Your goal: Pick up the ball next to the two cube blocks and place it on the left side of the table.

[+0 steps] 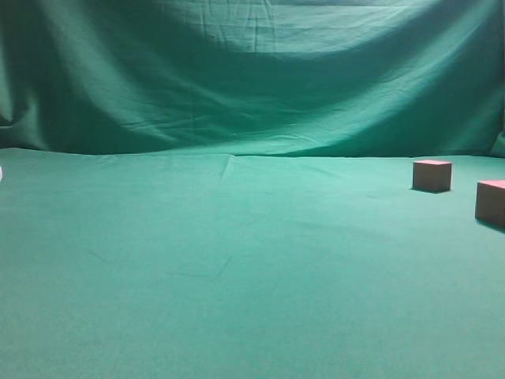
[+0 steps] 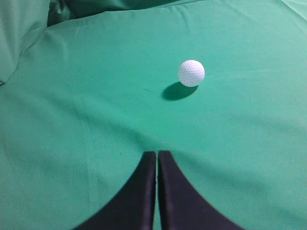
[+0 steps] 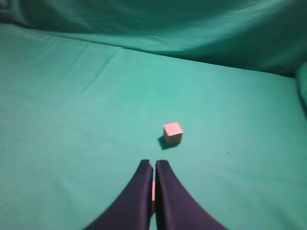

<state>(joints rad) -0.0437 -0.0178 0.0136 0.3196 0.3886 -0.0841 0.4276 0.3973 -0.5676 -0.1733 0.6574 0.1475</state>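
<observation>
Both pincers, left pincer (image 2: 157, 160) and right pincer (image 3: 154, 168), are pressed together, holding nothing.

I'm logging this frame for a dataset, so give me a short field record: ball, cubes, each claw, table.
ball: white, dimpled, lying free on the cloth ahead of the left claw; only a white sliver at the exterior view's left edge
cube blocks: two, reddish-brown, apart, at the right of the exterior view
left claw: shut, empty, off the ball
right claw: shut, empty, a cube ahead of it
table: green cloth
</observation>
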